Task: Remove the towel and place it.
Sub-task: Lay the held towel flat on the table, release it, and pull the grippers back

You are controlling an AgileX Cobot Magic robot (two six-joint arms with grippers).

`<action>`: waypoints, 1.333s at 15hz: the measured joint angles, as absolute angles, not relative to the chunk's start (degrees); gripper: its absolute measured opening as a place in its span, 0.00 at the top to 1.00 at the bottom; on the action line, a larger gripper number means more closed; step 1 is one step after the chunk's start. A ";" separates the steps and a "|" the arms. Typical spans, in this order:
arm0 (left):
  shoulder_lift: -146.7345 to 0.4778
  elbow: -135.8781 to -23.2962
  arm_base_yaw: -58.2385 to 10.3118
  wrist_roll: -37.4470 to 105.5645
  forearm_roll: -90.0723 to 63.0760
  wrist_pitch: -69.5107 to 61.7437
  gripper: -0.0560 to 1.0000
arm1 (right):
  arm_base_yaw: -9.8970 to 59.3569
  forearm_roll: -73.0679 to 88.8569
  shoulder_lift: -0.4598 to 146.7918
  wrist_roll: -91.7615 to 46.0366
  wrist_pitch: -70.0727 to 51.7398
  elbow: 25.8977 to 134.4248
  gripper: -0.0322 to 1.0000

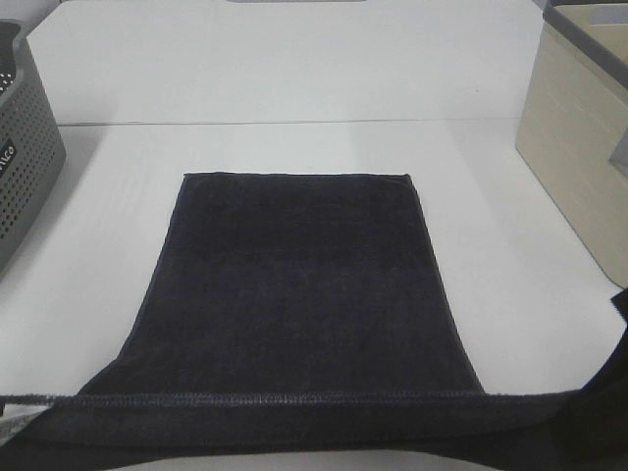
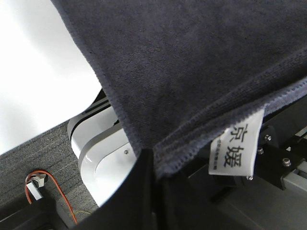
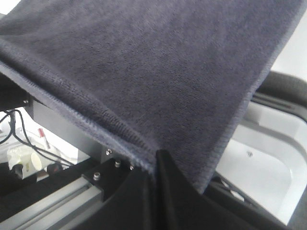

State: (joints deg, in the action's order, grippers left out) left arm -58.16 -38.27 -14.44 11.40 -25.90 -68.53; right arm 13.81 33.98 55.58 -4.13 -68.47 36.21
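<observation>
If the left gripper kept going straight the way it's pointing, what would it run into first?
The towel: the left gripper is shut on its hem, and dark cloth fills the line ahead. Beyond it probably lies the white table, though depth is unclear.

Bare table [image 1: 294,147] lies open beyond the towel [image 1: 294,285], flanked by grey basket [image 1: 25,147] and beige bin [image 1: 579,147].

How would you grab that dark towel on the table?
Take the towel by the two corners of its near hem, from the table's front edge: it lies flat and limp, so only the hem offers a pinch. The left gripper and right gripper are shut there.
</observation>
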 joint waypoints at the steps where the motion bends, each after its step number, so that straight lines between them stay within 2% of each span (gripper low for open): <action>1: -58.50 -37.13 -14.44 11.40 -25.90 -68.47 0.95 | 13.81 34.26 57.64 -4.81 -68.47 35.52 0.95; 11: -75.69 -34.78 -14.55 16.67 -27.50 -67.90 0.95 | 13.75 34.32 81.76 -11.86 -66.58 32.31 0.95; 14: -84.17 -35.01 -18.16 17.07 -27.04 -62.28 0.95 | 13.75 33.00 89.04 -13.35 -63.83 32.31 0.95; 18: -90.41 -37.36 -18.96 17.07 -26.81 -60.73 0.95 | 13.69 32.54 92.19 -14.55 -62.34 32.37 0.95; 20: -92.82 -38.62 -22.06 17.25 -26.07 -60.50 0.95 | 13.64 30.94 94.25 -15.13 -61.36 32.37 0.95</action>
State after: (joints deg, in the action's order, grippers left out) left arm -92.82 -38.62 -22.06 17.25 -26.07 -60.50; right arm 13.64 30.94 94.25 -15.13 -61.36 32.37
